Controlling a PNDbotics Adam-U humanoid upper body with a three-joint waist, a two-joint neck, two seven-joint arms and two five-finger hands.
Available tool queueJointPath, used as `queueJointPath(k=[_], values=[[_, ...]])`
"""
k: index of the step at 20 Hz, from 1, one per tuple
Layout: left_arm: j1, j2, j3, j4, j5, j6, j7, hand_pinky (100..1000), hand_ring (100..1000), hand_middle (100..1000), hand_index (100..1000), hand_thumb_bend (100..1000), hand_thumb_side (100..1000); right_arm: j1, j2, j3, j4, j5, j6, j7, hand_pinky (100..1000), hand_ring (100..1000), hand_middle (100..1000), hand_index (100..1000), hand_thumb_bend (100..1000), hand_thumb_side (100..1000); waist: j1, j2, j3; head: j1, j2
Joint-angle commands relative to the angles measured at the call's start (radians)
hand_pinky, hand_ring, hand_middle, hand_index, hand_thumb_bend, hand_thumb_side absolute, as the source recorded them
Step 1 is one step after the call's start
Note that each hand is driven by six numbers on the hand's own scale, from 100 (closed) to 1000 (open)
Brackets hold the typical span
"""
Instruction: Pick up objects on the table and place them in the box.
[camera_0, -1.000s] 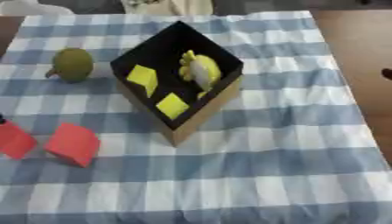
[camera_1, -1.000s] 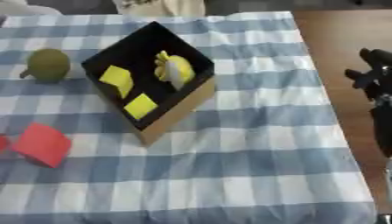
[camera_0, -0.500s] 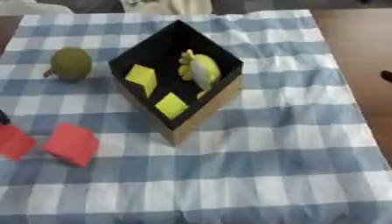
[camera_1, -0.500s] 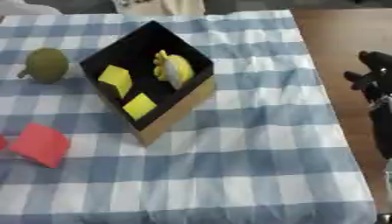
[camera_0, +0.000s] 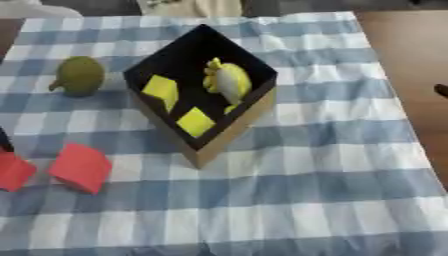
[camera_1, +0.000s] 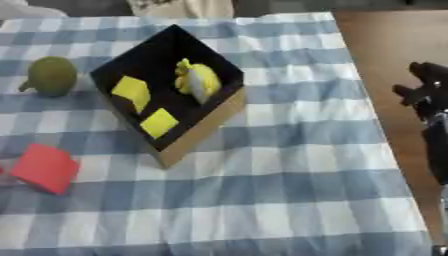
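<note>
An open cardboard box (camera_0: 229, 135) with a black inside stands tilted cornerwise at the middle of the checked cloth. Inside lie two yellow blocks (camera_0: 162, 90) (camera_0: 196, 121) and a round yellow and white toy with a frilly end. A green pear-shaped fruit (camera_0: 79, 76) sits on the cloth left of the box. Two red blocks (camera_0: 80, 167) (camera_0: 12, 171) lie at the lower left. My right hand (camera_1: 426, 90) hangs over the table's right side, open, fingers up, holding nothing. A dark sliver (camera_0: 3, 140) at the left edge may be my left hand.
The blue-and-white cloth (camera_0: 289, 200) covers the table; its right edge (camera_1: 385, 130) borders bare brown tabletop. Pale cloth or clothing (camera_0: 192, 7) shows beyond the far edge.
</note>
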Motion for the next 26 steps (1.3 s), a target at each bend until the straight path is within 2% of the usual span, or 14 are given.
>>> queueJointPath(k=[1, 3, 5, 10, 16, 22, 26], values=[[-0.013, 0.023, 0.014, -0.011, -0.006, 0.003, 0.014, 846, 785, 726, 799, 586, 100, -0.004, -0.012, -0.005, -0.020, 0.007, 0.002, 0.000, 859, 1000, 461, 823, 100, 604, 0.012, 0.001, -0.001, -0.001, -0.009], [-0.010, 0.027, 0.031, -0.032, -0.021, 0.011, 0.039, 855, 805, 752, 832, 648, 100, -0.003, -0.011, -0.005, -0.020, 0.008, 0.001, 0.001, 859, 1000, 460, 823, 100, 604, 0.012, 0.001, 0.001, -0.004, -0.011], [-0.004, 0.034, 0.051, -0.057, -0.037, 0.021, 0.070, 859, 815, 765, 847, 665, 100, -0.002, -0.011, -0.004, -0.020, 0.010, 0.002, 0.002, 859, 1000, 460, 822, 100, 605, 0.012, 0.002, 0.002, -0.007, -0.013], [0.001, 0.045, 0.078, -0.088, -0.059, 0.047, 0.105, 861, 826, 781, 861, 658, 100, -0.003, -0.010, -0.003, -0.020, 0.011, 0.009, 0.005, 859, 1000, 459, 822, 100, 606, 0.015, 0.001, 0.005, -0.011, -0.014], [-0.049, 0.025, 0.043, -0.015, -0.069, 0.035, 0.020, 884, 868, 840, 912, 692, 100, -0.005, -0.009, 0.001, -0.020, 0.009, 0.018, 0.012, 860, 1000, 459, 823, 100, 606, 0.016, 0.000, -0.001, -0.006, -0.014], [-0.080, 0.008, 0.021, 0.040, -0.039, 0.009, -0.095, 902, 881, 854, 906, 693, 100, -0.007, 0.000, 0.003, -0.020, 0.014, 0.033, 0.014, 861, 1000, 456, 823, 100, 610, 0.017, 0.003, -0.005, -0.007, -0.017], [-0.095, 0.003, 0.020, 0.035, -0.031, 0.003, -0.094, 906, 886, 860, 914, 690, 100, -0.009, 0.000, 0.004, -0.020, 0.015, 0.037, 0.014, 861, 1000, 456, 823, 100, 610, 0.018, 0.005, -0.005, -0.008, -0.020]])
